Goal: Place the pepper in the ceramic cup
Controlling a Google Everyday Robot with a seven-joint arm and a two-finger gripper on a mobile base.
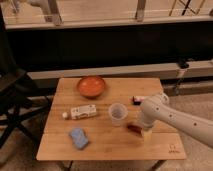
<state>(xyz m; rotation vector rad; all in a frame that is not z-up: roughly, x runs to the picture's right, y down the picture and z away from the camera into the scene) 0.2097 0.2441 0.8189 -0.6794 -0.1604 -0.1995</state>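
The pepper [133, 128] is a small dark red-brown shape lying on the wooden table [110, 150], just right of and in front of the ceramic cup [116, 113]. The cup is pale, tapered and upright near the table's middle. My gripper [143, 130] comes in from the right on a white arm and points down at the table, right beside the pepper on its right. Its tip is partly hidden by the wrist, so whether it touches the pepper does not show.
An orange-red bowl [91, 86] stands at the back of the table. A white bottle [80, 112] lies left of the cup, with a blue sponge-like object [78, 137] in front of it. A dark box with a white stripe [138, 100] lies behind the arm. A black chair [12, 100] stands to the left.
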